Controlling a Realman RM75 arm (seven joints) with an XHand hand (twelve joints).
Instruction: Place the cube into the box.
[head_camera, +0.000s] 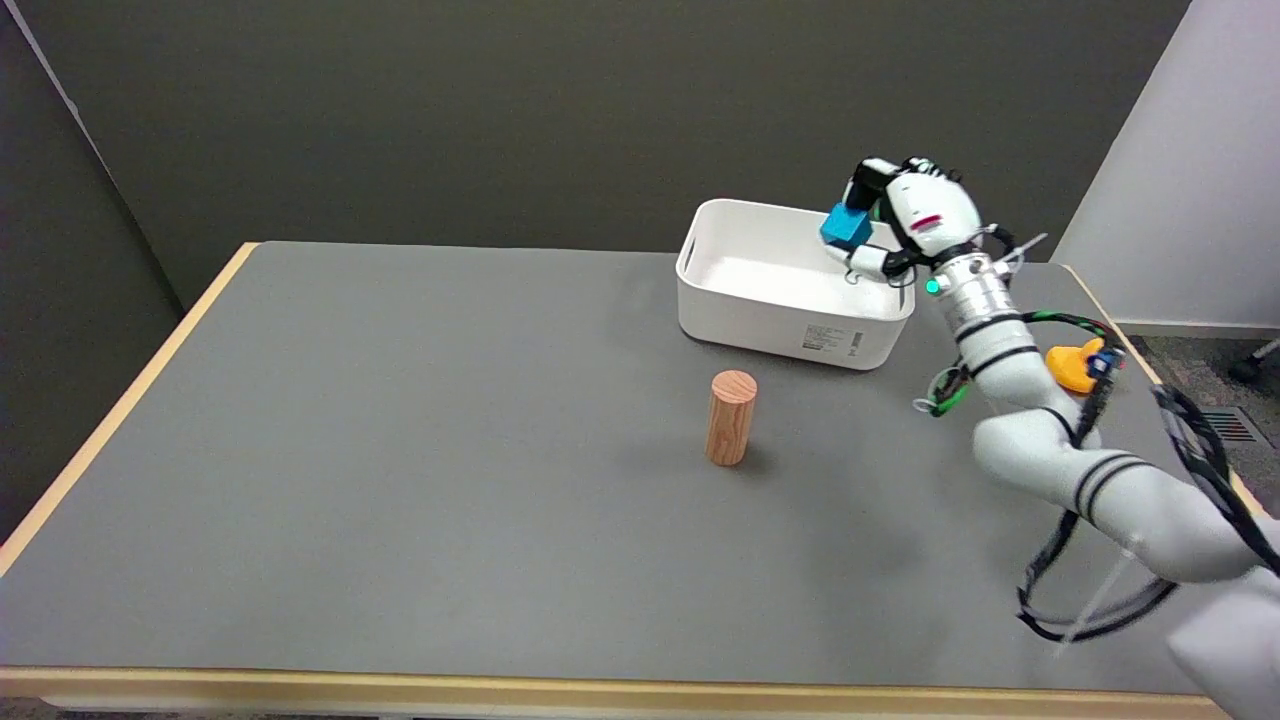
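Leftmost, I see a wooden cylinder (731, 417) standing upright on the grey table (400, 450), in front of the white box (780, 310) and apart from it. Moving right, my right hand (905, 215) is over the box's far right corner, its fingers (868, 260) closed around the blue cube (846, 226). I have the cube held in the air on the hand's left side, above the box's inside and clear of its floor. Farther right, an orange object (1075, 366) shows partly behind my arm.
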